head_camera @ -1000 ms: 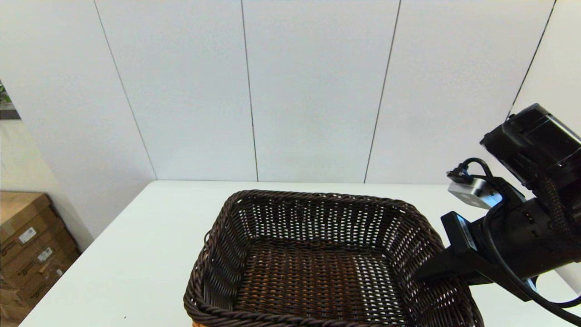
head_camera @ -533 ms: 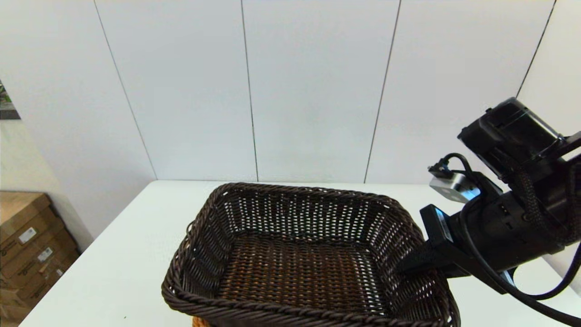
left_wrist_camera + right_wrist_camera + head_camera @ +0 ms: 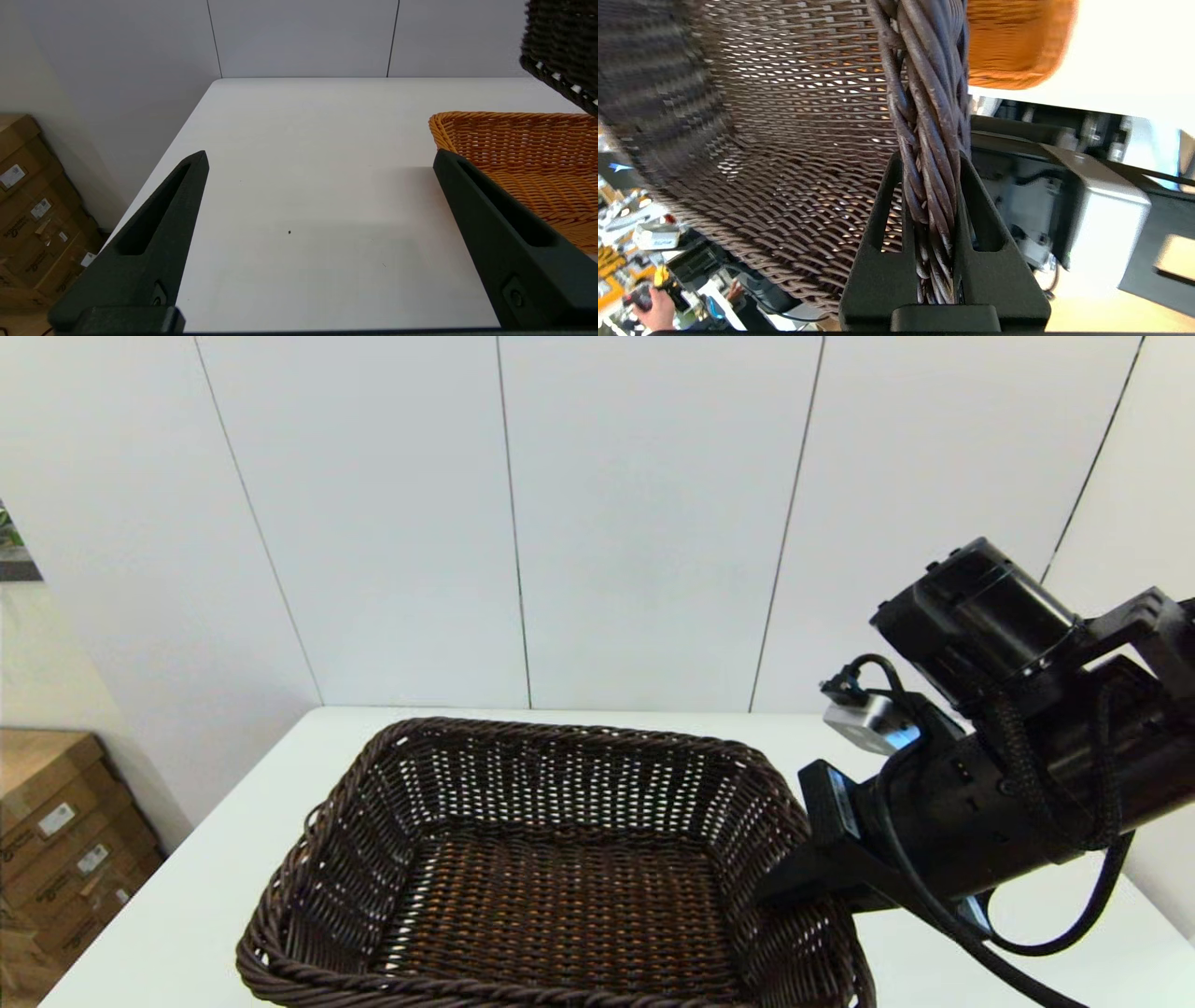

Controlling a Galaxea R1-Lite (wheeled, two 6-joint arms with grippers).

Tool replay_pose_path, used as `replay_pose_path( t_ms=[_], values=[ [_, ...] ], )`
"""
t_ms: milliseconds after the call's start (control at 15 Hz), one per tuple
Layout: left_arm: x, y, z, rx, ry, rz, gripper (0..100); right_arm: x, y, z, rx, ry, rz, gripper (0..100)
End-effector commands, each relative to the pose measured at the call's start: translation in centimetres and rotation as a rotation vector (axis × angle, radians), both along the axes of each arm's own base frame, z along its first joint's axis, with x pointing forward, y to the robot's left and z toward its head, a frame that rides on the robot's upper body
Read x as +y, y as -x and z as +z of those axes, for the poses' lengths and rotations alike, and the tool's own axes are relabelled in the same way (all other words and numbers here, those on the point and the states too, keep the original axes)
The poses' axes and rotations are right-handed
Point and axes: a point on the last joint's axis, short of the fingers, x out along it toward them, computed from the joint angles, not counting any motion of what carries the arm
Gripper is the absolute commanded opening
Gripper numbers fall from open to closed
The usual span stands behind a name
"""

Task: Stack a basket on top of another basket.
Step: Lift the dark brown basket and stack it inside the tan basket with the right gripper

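The dark brown basket [image 3: 551, 868] hangs tilted above the table, its braided rim [image 3: 931, 140] clamped between the fingers of my right gripper [image 3: 780, 889], which is shut on the basket's right side. In the right wrist view the gripper [image 3: 931, 161] pinches that rim from both sides. The orange-tan basket [image 3: 518, 154] rests on the table; the head view hides it under the dark one, and a corner of the dark basket [image 3: 560, 42] hovers above it. My left gripper [image 3: 320, 161] stands open over bare table, left of the orange-tan basket.
The white table [image 3: 280, 784] ends at a white panelled wall behind. Cardboard boxes [image 3: 56, 840] stand on the floor past the table's left edge. Bare tabletop [image 3: 303, 186] lies left of the orange-tan basket.
My right gripper has carried the dark brown basket to the left. A sliver of orange seen under its front rim earlier no longer shows.
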Motion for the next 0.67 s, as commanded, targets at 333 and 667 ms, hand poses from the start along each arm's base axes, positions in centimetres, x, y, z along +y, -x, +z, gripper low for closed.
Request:
replay_pose_path(
  t_ms=[333,667],
  values=[
    [0.0,0.0,0.0,-0.001,0.000,0.000,100,2.8,-0.3,-1.4,0.010,-0.004,0.054,0],
    [0.0,0.0,0.0,-0.001,0.000,0.000,100,3.5,-1.2,-2.2,-0.012,0.010,0.031,0]
  ],
)
